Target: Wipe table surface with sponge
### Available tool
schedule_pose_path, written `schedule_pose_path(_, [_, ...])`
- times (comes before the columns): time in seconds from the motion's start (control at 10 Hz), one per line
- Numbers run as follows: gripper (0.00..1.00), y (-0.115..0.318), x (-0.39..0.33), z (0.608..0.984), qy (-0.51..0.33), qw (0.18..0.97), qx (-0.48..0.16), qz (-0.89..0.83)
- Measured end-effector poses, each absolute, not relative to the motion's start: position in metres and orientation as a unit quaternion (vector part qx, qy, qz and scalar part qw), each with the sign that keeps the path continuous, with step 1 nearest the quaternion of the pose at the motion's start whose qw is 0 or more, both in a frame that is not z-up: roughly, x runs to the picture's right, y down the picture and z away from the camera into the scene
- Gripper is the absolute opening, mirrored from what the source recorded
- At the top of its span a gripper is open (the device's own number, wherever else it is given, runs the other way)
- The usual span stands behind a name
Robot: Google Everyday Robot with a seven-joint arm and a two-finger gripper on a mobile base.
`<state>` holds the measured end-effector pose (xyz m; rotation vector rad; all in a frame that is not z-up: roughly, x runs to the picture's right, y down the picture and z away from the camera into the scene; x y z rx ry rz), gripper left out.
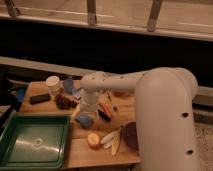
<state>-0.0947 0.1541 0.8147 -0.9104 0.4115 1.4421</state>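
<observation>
Directly over the small medium-blue rectangular soft sponge [84, 120], your two-finger gripper [87, 112] stands wide, holding nothing. By the look of it, no wiping has begun: 1 grasp, then strokes across the light-brown wooden plank table surface [80, 149] beneath it.

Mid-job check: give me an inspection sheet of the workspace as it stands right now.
Surface: wooden table surface, crowded, with little bare wood.
Job's things: blue sponge lies on the table just right of the green tray.
Clutter: black bar, white cup, dark bowl, yellow peels, and small items near the centre too unclear to name.
Grippers: gripper open, pointing down directly over the sponge; whether it touches is unclear.
Cables: nothing seen.
Surroundings: dark wall behind the table, railing posts above.
</observation>
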Motion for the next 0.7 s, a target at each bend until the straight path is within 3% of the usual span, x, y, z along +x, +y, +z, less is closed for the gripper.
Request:
schedule_pose_path(0.6, [0.80,0.169,-0.091,0.840,0.182,0.612,-0.418,0.646])
schedule_pose_path(0.7, [0.75,0.170,-0.092,0.842,0.181,0.610,-0.415,0.650])
